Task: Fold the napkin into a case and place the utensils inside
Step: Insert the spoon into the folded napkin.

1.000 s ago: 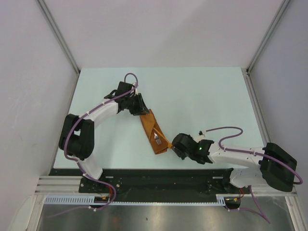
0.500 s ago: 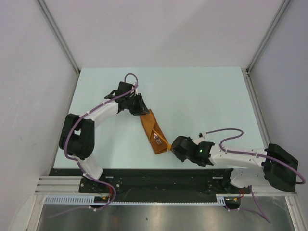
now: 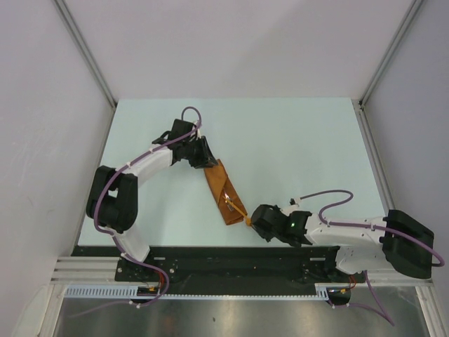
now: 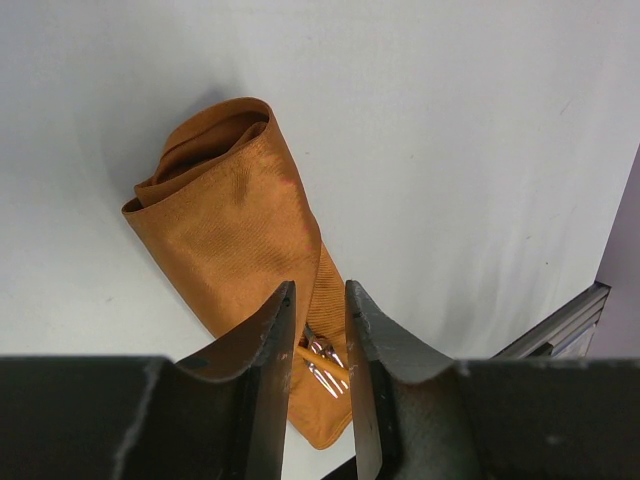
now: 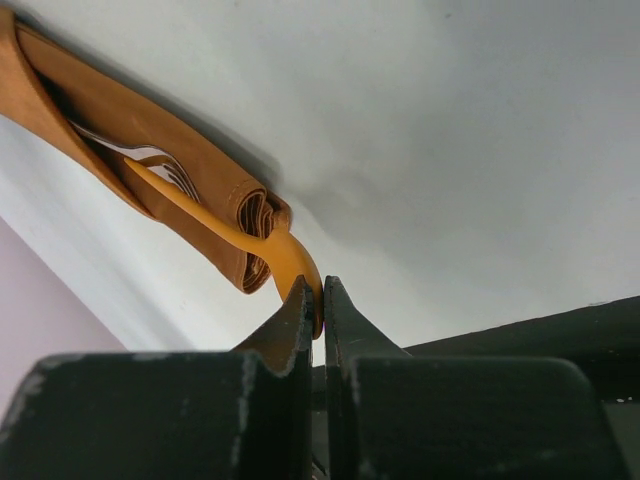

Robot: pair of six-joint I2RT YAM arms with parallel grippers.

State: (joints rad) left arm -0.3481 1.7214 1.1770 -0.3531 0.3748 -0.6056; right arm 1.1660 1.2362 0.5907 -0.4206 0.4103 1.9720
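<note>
right hand [image 5: 313,292] clamping small orange spoon [image 5: 215,225] at five-o'clock end of rust-orange cloth case [image 3: 221,188] | left hand [image 4: 320,292] gaping, empty | risk: spoon snagging, dragging case askew

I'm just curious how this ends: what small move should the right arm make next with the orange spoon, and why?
Probably slide the spoon deeper into the case along its length. The right tool is shut on the spoon's wide end, and much of its handle shows outside the open mouth, where the fork lies.
</note>
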